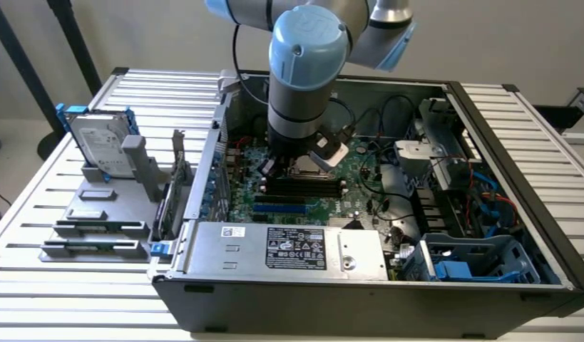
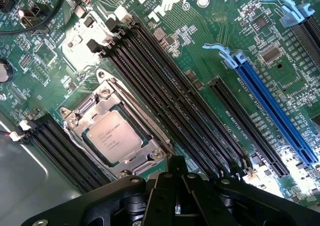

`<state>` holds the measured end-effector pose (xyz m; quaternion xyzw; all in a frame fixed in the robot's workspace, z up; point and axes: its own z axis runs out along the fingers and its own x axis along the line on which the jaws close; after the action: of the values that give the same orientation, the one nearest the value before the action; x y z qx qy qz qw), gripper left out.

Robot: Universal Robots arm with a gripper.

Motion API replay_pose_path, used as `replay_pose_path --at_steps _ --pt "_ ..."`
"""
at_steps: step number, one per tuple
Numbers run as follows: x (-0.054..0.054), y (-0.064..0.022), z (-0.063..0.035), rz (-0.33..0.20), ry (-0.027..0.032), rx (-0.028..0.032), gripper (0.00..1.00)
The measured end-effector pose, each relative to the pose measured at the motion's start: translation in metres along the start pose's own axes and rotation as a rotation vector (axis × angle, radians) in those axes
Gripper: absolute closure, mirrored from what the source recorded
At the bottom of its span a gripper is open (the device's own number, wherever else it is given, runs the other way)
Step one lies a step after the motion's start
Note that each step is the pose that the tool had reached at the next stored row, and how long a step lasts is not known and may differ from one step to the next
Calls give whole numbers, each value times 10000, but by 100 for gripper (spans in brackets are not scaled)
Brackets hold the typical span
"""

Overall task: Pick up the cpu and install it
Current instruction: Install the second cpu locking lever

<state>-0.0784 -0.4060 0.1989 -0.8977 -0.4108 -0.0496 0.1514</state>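
Sitting in its motherboard (image 2: 210, 51) socket, cpu (image 2: 113, 137), end effector (image 2: 176, 193) above

The cpu (image 2: 114, 137), a silvery square chip, lies flat, seated inside its metal socket frame

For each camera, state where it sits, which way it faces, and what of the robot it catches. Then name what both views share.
Exterior view: off the arm, high at the front of the open computer case, looking down into it; the arm's grey and blue body reaches inside.
Wrist view: on the wrist, close above the motherboard; the gripper shows as dark metal.
Shared: the cpu seated in its socket.
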Motion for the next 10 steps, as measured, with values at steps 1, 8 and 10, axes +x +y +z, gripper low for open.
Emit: replay_pose_path --at_steps 1,8,10 --pt "0 0 0 0 -1 0 89" --pt "1 -3 -23 2 0 3 89" --pt "4 -6 -43 4 -8 8 89"
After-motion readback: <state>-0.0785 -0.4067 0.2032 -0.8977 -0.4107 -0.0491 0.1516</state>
